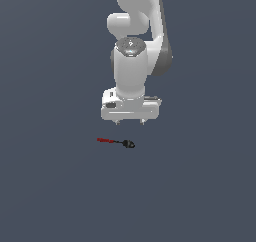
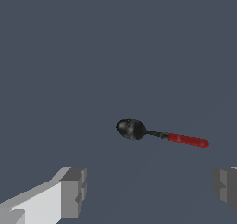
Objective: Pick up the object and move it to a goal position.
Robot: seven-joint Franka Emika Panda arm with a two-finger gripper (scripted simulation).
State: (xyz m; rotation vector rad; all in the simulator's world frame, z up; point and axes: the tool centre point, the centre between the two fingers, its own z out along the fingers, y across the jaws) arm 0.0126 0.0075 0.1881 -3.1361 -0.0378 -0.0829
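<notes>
Exterior view: pincer (image 1: 130,121) hangs above the object (image 1: 116,142), fingers spread apart, nothing held | object lies flat on the grey worktop (image 1: 50,186), red handle toward the exterior view's left, black head right | wrist view: object (image 2: 159,134) clear of both fingertips (image 2: 74,190).
</notes>
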